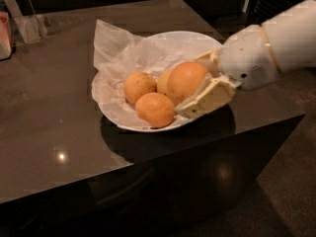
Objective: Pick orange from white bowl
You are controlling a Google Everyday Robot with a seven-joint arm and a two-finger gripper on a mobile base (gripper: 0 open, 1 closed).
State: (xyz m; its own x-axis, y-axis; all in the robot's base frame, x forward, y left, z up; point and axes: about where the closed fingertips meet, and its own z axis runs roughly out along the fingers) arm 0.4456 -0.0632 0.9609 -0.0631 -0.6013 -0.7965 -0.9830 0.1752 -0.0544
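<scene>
The white bowl, lined with crumpled white paper, sits on the dark table. My gripper reaches in from the right and is shut on the large orange, held over the bowl's right side. One cream finger shows in front of the orange; the other is behind it. Smaller oranges lie in the bowl: one at left, one in front, and one partly hidden behind the held orange.
The dark glossy table has its front edge close below the bowl and its right corner near my arm. A clear stand and a pink object sit at the back left.
</scene>
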